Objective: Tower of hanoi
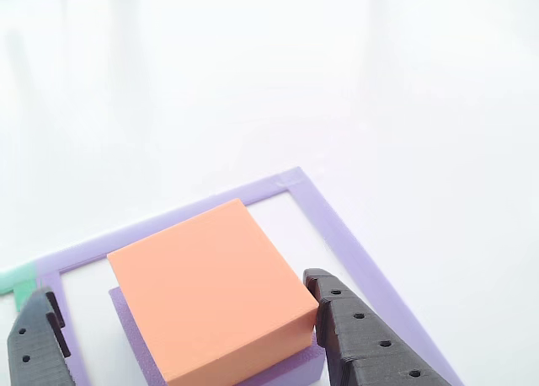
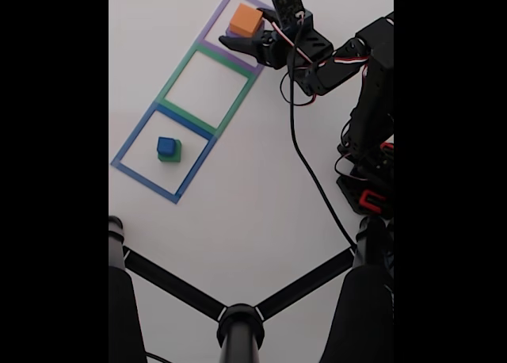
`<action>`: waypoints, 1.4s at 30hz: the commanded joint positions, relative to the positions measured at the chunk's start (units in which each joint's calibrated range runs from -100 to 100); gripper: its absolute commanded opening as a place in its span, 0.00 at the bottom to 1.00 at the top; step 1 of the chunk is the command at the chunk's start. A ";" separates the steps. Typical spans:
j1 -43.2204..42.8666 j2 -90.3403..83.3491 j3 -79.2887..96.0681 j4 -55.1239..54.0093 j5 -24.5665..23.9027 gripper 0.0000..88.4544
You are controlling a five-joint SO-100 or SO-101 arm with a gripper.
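Orange block (image 1: 206, 293) on purple block (image 1: 290, 365), open gripper (image 1: 181, 318) straddling it; fixed view adds blue cube (image 2: 165, 145) atop green block (image 2: 172, 154).

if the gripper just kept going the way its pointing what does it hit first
Most likely the orange block: it sits between the open fingers of the gripper, stacked on the purple block. Past it lie the purple tape outline and bare table; depth is uncertain.

Purple block (image 1: 126, 314) mostly hidden under orange block (image 1: 206, 293); both cut by bottom edge. Jaws cut off below. Green block (image 2: 173, 154) largely covered by blue cube (image 2: 165, 146).
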 commanded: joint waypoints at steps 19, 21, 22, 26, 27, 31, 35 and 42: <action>-1.71 -0.69 -1.47 -2.32 0.39 0.17; -1.71 -0.77 -1.37 -2.32 0.39 0.17; -1.79 -0.85 -1.19 -2.32 0.39 0.16; -1.94 -1.89 -0.28 -2.24 0.39 0.15; -2.01 -2.29 0.08 -2.15 0.39 0.15; -2.55 -5.18 1.99 -1.34 0.39 0.15; -3.54 -11.67 4.44 2.62 0.39 0.15; -5.52 -30.74 6.08 22.37 0.39 0.15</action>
